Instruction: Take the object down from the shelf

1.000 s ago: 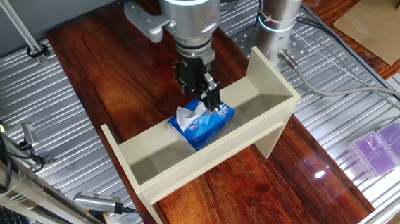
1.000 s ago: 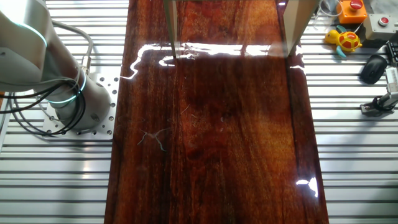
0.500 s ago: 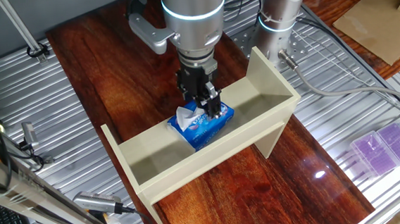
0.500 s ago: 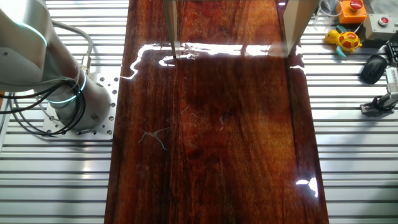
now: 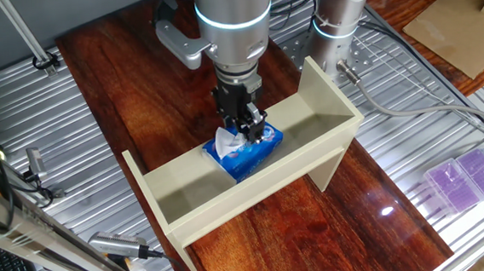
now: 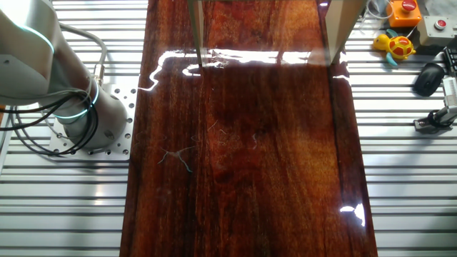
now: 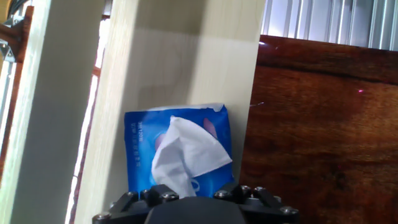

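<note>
The blue tissue pack (image 5: 256,154) lies in the trough of the beige shelf (image 5: 229,198), near its middle, with white tissue sticking up at its left end. My gripper (image 5: 249,133) hangs straight down onto the pack's top, right beside the tissue; its fingers look close together, but the gap is not clear. In the hand view the pack (image 7: 144,144) lies on the shelf floor (image 7: 186,62) just ahead of the gripper body, and the fingertips are hidden. The other fixed view shows only the shelf's two end panels (image 6: 196,32).
The shelf stands across a dark wooden board (image 5: 137,100) on a ribbed metal table. The arm's base (image 6: 82,107) is at one side. Purple boxes (image 5: 467,175) lie at the right, and a yellow toy (image 6: 400,46) and a red button (image 6: 403,8) in a far corner.
My gripper has moved slightly left and lower onto the pack, next to the tissue. The pack and the shelf have not moved.
</note>
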You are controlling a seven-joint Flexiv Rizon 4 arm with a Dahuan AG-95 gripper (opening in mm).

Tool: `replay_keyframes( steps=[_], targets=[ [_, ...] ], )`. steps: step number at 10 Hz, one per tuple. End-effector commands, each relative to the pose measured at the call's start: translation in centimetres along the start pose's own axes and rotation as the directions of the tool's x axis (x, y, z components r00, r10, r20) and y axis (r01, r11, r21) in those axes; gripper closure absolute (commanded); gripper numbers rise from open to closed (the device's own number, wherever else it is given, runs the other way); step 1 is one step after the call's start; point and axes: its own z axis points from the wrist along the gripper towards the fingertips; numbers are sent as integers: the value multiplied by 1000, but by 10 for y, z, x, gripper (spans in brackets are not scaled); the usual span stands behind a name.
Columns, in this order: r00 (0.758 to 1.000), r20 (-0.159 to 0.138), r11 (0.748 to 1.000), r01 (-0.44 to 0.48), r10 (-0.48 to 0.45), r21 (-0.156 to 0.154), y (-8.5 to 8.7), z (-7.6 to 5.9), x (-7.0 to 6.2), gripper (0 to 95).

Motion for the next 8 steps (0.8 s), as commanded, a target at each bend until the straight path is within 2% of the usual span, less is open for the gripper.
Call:
replay_keyframes(
  steps=[1,4,7,8],
  targets=[
    [1000,-3,1000,-1,1,-3,0,-1,1,950],
    [1000,-8,1000,-3,3,-10,0,-2,1,950],
    [1000,-17,1000,-4,4,-17,0,-11,1,950],
    [1000,-25,1000,-5,5,-20,-1,-17,1,950]
  ],
)
